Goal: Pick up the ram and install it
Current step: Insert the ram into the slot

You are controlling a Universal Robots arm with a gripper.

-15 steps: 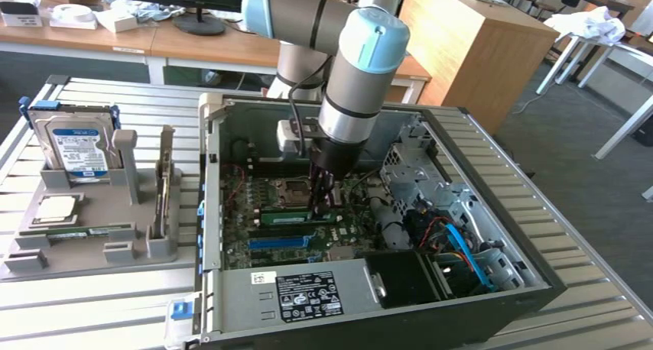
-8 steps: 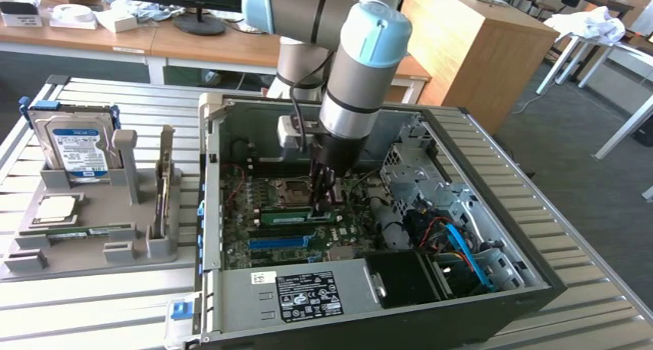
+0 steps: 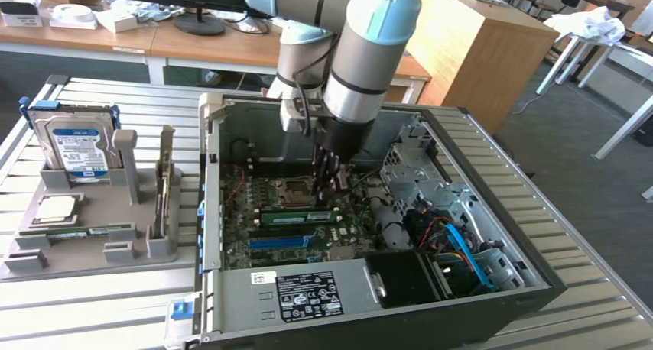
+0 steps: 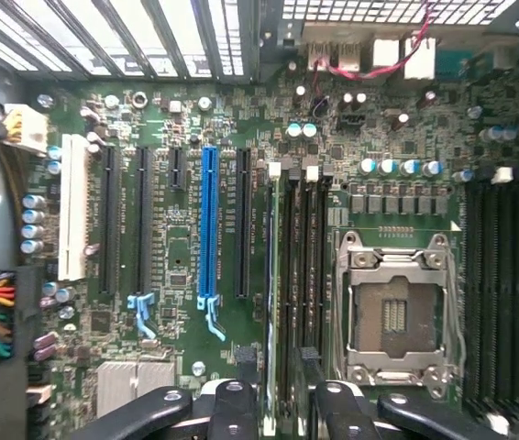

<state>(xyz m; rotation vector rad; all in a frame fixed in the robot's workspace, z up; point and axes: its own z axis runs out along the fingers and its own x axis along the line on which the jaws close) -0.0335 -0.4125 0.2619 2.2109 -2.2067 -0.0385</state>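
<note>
A ram (image 3: 299, 215) stick, long and green, stands on edge in a slot of the motherboard (image 3: 306, 247) inside the open computer case. In the wrist view this ram (image 4: 271, 275) appears edge-on as a thin strip in the slot nearest the blue connector. My gripper (image 3: 329, 193) hangs just above it, towards the stick's end on the exterior view's right. The black fingers (image 4: 333, 412) stand apart on either side of the memory slots, and my gripper (image 4: 282, 408) is open with nothing in it. A second green ram stick (image 3: 76, 231) lies on the grey holder.
The grey holder (image 3: 92, 247) at the exterior view's left also carries a hard drive (image 3: 73, 147) and a square processor chip (image 3: 56, 207). The empty processor socket (image 4: 397, 312) lies beside the memory slots. Cables (image 3: 459, 247) and the drive cage crowd the case's right side.
</note>
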